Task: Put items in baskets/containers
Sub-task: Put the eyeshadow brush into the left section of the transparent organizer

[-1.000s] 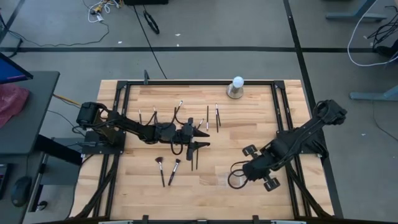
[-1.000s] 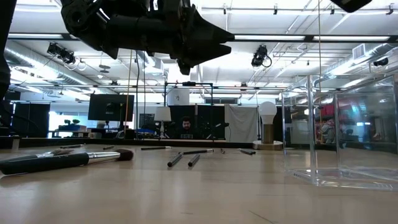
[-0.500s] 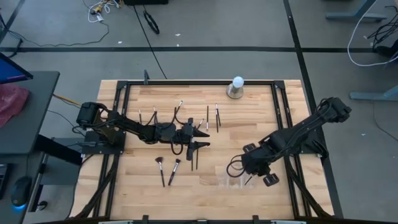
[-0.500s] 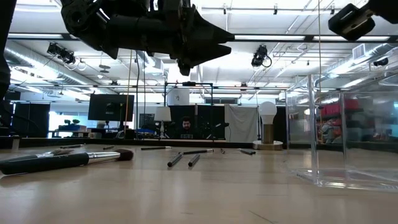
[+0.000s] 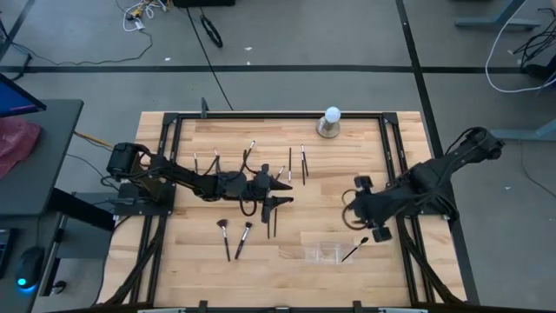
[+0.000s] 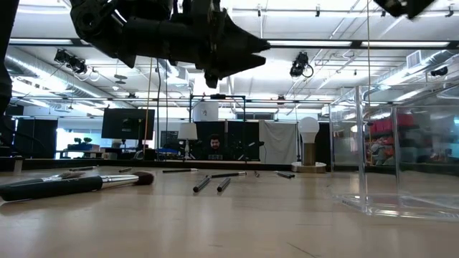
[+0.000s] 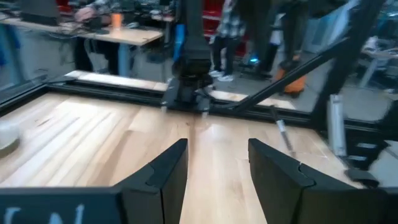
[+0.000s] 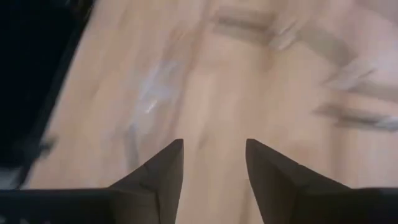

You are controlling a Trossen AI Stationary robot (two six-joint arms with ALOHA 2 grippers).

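The right gripper (image 5: 372, 209) hangs near the table's right edge, jaws apart and empty. A brush (image 5: 354, 251) leans on the end of the clear tray (image 5: 321, 253) by the front edge, so a drop looks just made, perhaps imperfectly. The next move needs another brush from the scattered ones (image 5: 234, 237). The left gripper (image 5: 276, 194) hovers mid-table, half open, empty. Only the low view shows the tray's walls (image 6: 373, 154) clearly.

Illumination is bright and even overhead; the low view shows ceiling strip lights (image 6: 301, 43) across the upper frame, rendering the arm at upper left in silhouette. The right wrist view is heavily motion-blurred throughout. The left wrist view's background is soft.
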